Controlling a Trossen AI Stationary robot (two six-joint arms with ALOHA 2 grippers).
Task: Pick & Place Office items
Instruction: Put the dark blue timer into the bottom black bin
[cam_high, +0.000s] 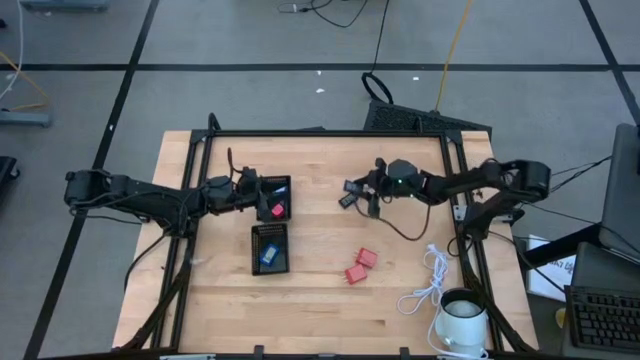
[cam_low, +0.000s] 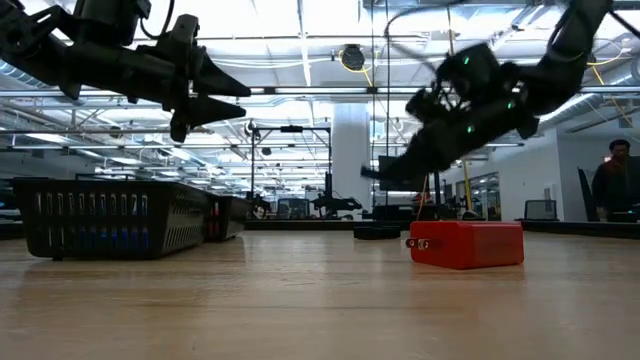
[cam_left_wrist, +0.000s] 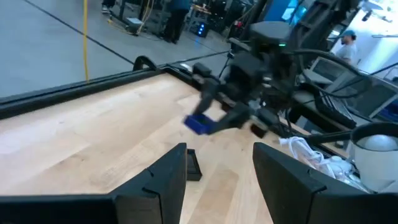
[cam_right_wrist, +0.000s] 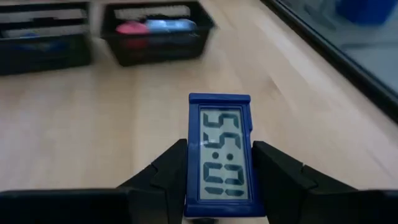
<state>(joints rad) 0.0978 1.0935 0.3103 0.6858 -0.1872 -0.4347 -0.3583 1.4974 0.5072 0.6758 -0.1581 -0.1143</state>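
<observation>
My right gripper (cam_right_wrist: 219, 163) is shut on a small blue digital clock (cam_right_wrist: 219, 146) and hangs above the middle of the table (cam_high: 350, 197). My left gripper (cam_left_wrist: 217, 171) is open and hovers at the left edge of the far black tray (cam_high: 276, 197), which holds a red piece (cam_high: 277, 210). The near black tray (cam_high: 270, 249) holds a blue piece (cam_high: 268, 255). Two red blocks (cam_high: 361, 266) lie flat on the table, right of the near tray. In the low view the nearer red block (cam_low: 465, 244) sits below the right gripper (cam_low: 378, 172). My right gripper pinches the blue clock between its two fingers, one on each long side edge (cam_right_wrist: 193, 177) near the clock's lower end. The fingers point toward the table's left side, slanting down. The clock is lifted clear of the table, and its display faces the wrist camera.
A white coiled cable (cam_high: 428, 283) and a white mug (cam_high: 462, 320) sit near the table's near right corner. A small black piece (cam_left_wrist: 193, 165) lies on the wood between the two grippers. A black frame rail (cam_high: 330, 133) runs round the table. Bare wood shows near the left edge.
</observation>
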